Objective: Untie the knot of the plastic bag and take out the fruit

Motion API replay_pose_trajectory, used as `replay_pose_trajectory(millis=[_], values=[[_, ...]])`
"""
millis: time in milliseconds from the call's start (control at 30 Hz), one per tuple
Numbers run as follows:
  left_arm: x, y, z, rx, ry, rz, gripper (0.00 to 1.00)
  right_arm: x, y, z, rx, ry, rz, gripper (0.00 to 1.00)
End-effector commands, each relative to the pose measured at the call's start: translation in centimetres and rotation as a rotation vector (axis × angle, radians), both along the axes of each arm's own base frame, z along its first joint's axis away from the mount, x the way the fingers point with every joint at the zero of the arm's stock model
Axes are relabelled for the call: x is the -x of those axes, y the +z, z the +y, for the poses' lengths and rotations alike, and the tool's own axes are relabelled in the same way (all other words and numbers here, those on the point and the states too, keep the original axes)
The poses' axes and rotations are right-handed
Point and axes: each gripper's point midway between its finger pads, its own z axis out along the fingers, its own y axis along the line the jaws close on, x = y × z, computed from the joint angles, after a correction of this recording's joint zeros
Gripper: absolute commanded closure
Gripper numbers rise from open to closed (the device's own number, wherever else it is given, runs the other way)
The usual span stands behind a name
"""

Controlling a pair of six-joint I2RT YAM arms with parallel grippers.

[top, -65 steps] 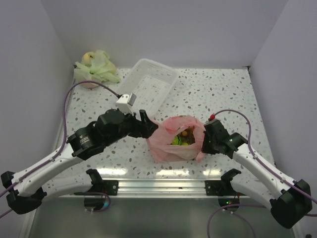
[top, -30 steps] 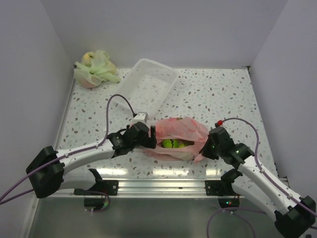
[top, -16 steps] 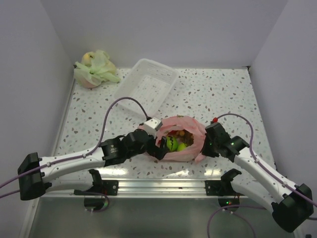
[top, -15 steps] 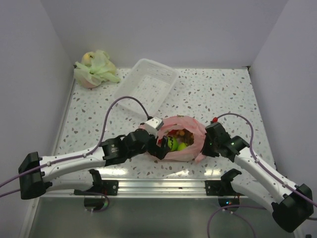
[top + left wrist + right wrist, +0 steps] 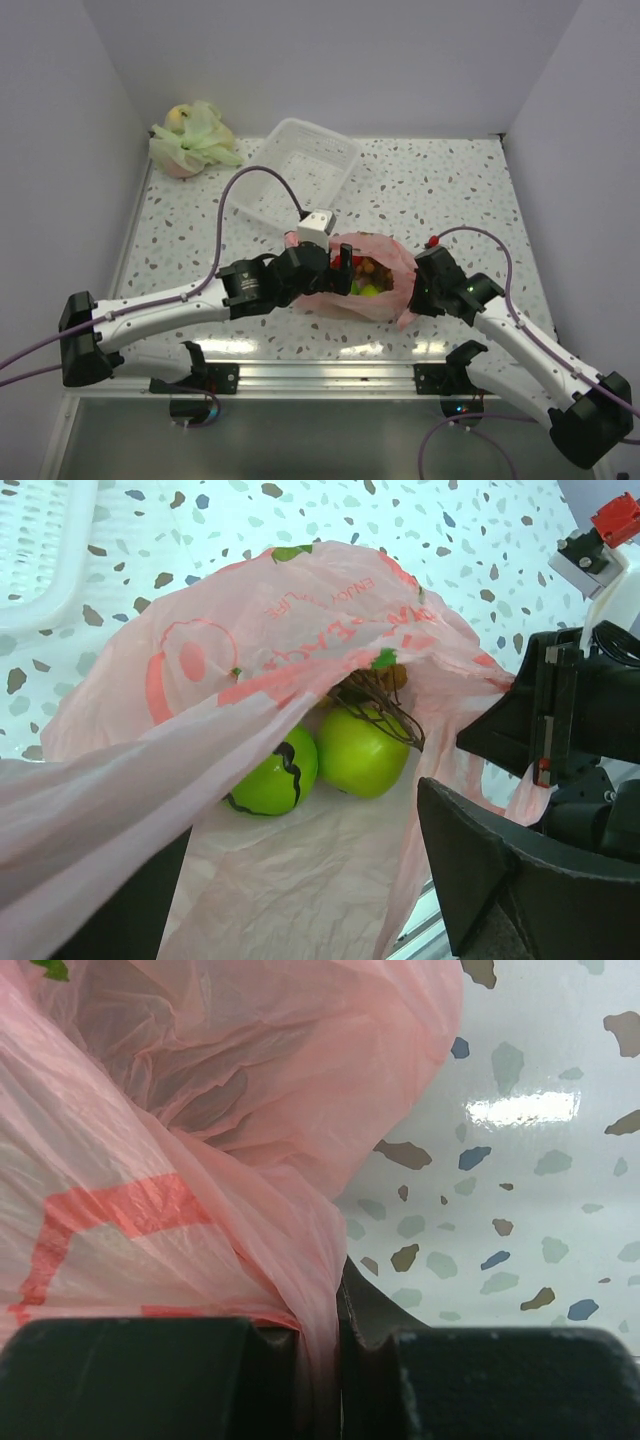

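The pink plastic bag (image 5: 372,300) lies between the two arms with its mouth open toward the left arm. No knot shows. Inside, the fruit shows as two green apples (image 5: 362,750) side by side and a brown berry bunch (image 5: 385,685) behind them. My left gripper (image 5: 310,880) stands wide open at the bag's mouth (image 5: 340,278). Pink film drapes over its left finger, and nothing is gripped. My right gripper (image 5: 335,1360) is shut on a bunched fold of the bag's right edge (image 5: 412,292).
A white basket (image 5: 300,170) lies behind the bag. A knotted pale green bag (image 5: 190,140) with fruit sits in the back left corner. Walls close in the left, back and right sides. A metal rail (image 5: 320,375) runs along the near edge.
My left gripper has swung from the bag's left side up to its mouth and opened wider. The mouth now gapes more. My right gripper keeps its pinch on the right edge.
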Motion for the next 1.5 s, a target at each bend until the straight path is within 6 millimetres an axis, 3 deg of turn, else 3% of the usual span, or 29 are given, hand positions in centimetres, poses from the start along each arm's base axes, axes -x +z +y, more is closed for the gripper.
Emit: replay_pose_trajectory(millis=[0,100,133,167,200,233,300,400,533,633,767,800,900,1000,1067,1167,1300,1433,1467], values=[[-0.8,0.7,-1.1,0.016,0.037,-0.005,0.04,-0.7,1.1,-0.4,0.019,-0.002,-0.037,0.89],[-0.6,-1.7,-1.4,0.037,0.060,0.043,0.04,-0.7,0.9,0.3,-0.004,0.020,-0.032,0.89],[-0.6,-3.7,-0.7,0.037,0.060,0.076,0.04,-0.8,0.9,0.5,-0.013,0.032,-0.033,0.89],[0.1,-3.9,-1.4,0.083,0.015,0.107,0.04,-0.7,0.8,0.6,-0.019,0.036,-0.031,0.89],[-0.1,-2.9,-2.6,0.178,0.002,0.093,0.04,-0.9,0.9,0.9,-0.030,0.042,-0.040,0.89],[0.2,-3.6,-2.8,0.197,-0.008,0.097,0.04,-0.8,0.7,1.1,-0.039,0.047,-0.035,0.89],[0.1,-2.5,-4.8,0.274,-0.046,0.083,0.04,-1.0,0.7,1.5,-0.051,0.055,-0.043,0.89],[-0.8,-1.0,-6.6,0.274,-0.054,0.041,0.04,-1.1,0.6,2.0,-0.050,0.066,-0.035,0.90],[-1.0,2.8,-7.5,0.340,-0.062,-0.022,0.05,-1.0,0.7,2.0,-0.021,0.073,-0.040,0.90],[-0.5,3.9,-7.2,0.343,-0.051,-0.019,0.06,-0.9,0.9,2.1,-0.016,0.075,-0.042,0.90],[0.8,-2.9,-4.5,0.140,-0.026,0.103,0.21,-0.8,1.0,1.8,-0.014,0.052,-0.050,0.92],[2.0,-5.5,-3.6,0.072,-0.049,0.162,0.25,-0.8,1.0,1.5,-0.006,0.044,-0.053,0.93],[4.9,-9.8,-1.8,-0.048,-0.125,0.281,0.40,-0.6,1.0,1.1,0.009,0.034,-0.053,0.94],[7.6,-12.6,-0.8,-0.115,-0.235,0.346,0.55,-0.5,0.9,0.6,0.025,0.021,-0.055,0.95],[8.8,-13.5,-0.7,-0.134,-0.305,0.383,0.63,-0.5,0.7,0.6,0.024,0.014,-0.052,0.96],[9.5,-15.2,-0.3,-0.225,-0.385,0.389,0.67,-0.5,0.7,0.9,0.012,0.017,-0.043,0.95],[9.4,-19.7,2.5,-0.462,-0.386,0.404,0.67,-0.7,1.1,1.2,0.006,0.025,-0.047,0.95],[8.4,-18.4,1.9,-0.446,-0.368,0.356,0.65,-0.9,1.5,1.3,0.003,0.036,-0.056,0.95],[8.2,-17.8,1.6,-0.429,-0.361,0.343,0.59,-0.8,1.6,1.4,0.001,0.041,-0.056,0.95]])
